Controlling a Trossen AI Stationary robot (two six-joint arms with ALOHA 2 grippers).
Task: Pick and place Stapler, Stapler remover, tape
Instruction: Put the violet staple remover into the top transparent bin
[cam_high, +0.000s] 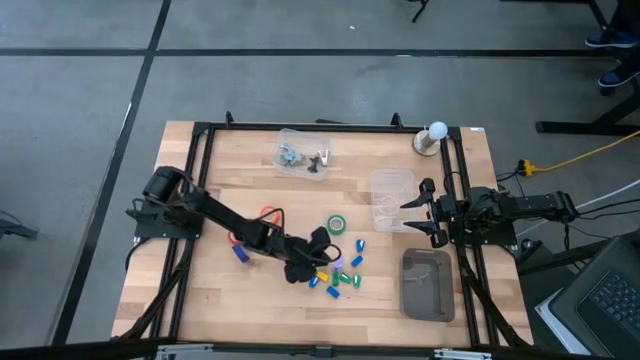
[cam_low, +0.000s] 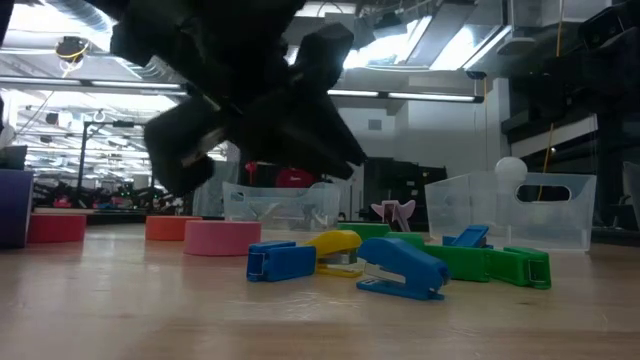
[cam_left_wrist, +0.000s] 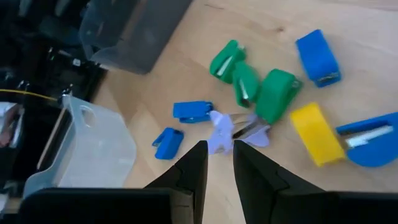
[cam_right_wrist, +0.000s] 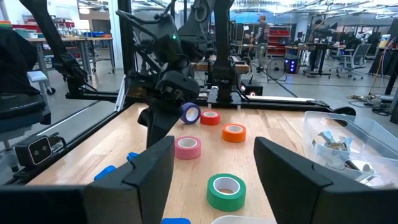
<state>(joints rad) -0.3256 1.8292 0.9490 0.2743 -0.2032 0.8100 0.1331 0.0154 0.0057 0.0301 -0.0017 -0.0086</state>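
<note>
- Over the pile of small staplers near the table's front middle, the left gripper (cam_high: 322, 268) hung at the end of its outstretched arm, fingers (cam_left_wrist: 193, 167) only a narrow gap apart and nothing pinched between them.
- Right at those fingertips lay a pale lilac staple remover (cam_left_wrist: 225, 132), wings spread, metal claws showing; whether the fingers touched it, can't tell.
- Just past the remover: three green staplers (cam_left_wrist: 256, 87) bunched together, touching each other.
- To one side of the fingers: a yellow stapler (cam_left_wrist: 316, 132) beside a blue stapler (cam_left_wrist: 372, 138) lying with its metal track up; a second blue one (cam_left_wrist: 318, 57) farther out, apart from the bunch.
- To the other side: two smaller blue pieces (cam_left_wrist: 191, 111), close to the remover, not touching it.
- Tape: green roll (cam_right_wrist: 226, 191) nearest the right gripper, flat on the wood; pink roll (cam_right_wrist: 188, 147), orange roll (cam_right_wrist: 234, 132) and red roll (cam_right_wrist: 210, 117) farther off, behind the left arm; a blue roll (cam_right_wrist: 190, 112) stood on edge by that arm.
- Right gripper (cam_high: 412, 215) waited at the right side of the table, jaws spread wide, empty, over a clear bin (cam_high: 392, 186).
- Grey tray (cam_high: 427, 284) just beside the right gripper toward the table's front; another clear bin (cam_high: 302, 155) holding metal-clawed items at the far edge.
</note>
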